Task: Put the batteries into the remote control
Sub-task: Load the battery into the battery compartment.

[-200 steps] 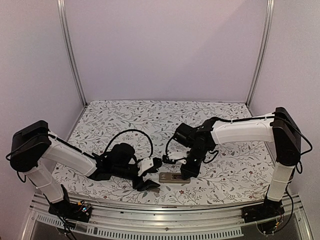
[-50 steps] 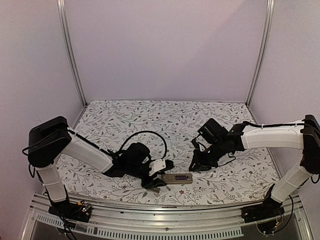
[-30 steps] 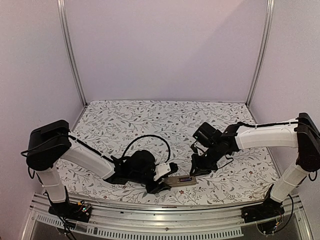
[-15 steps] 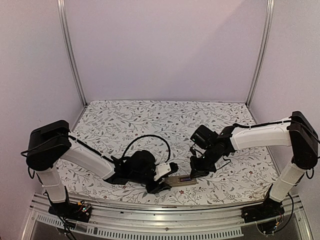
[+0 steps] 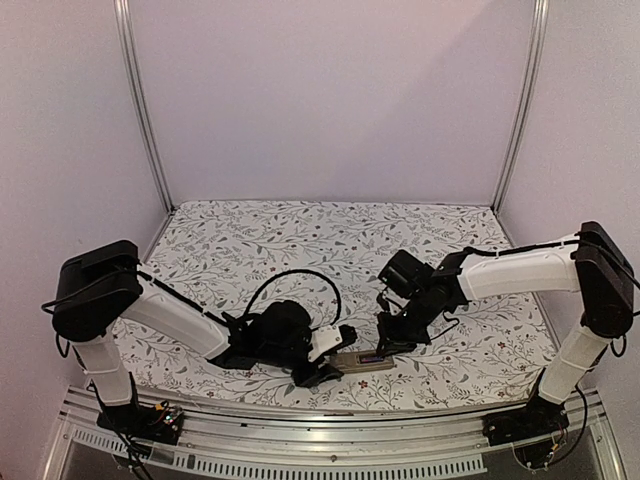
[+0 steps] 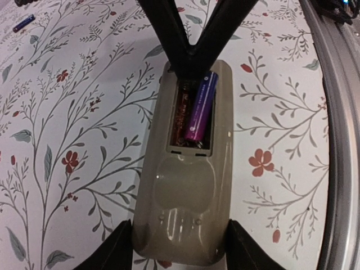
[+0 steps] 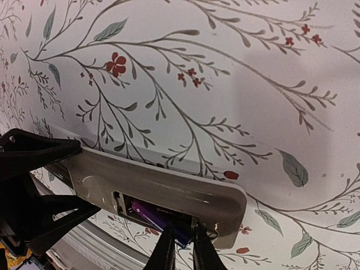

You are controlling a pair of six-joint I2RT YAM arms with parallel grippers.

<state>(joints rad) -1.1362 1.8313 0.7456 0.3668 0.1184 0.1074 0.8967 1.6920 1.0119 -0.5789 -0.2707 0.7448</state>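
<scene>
Lilac walls (image 5: 330,90) surround floral tablecloth (image 5: 300,235) bearing the remote control (image 5: 362,360).

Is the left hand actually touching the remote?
Touching. In the left wrist view, both fingers of the left hand press the remote at its near end, one on each long edge, no gap.

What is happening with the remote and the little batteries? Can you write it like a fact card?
remote: tan-grey rectangular plastic remote control, back side up on the flowery cloth, battery recess open
battery in recess: slim purple cylindrical battery, lying slanted
other battery: second slim purple battery, lying apart on the cloth
left gripper: closed on the remote's near end, one finger each side
right gripper: slightly open at the slanted battery's far end
</scene>
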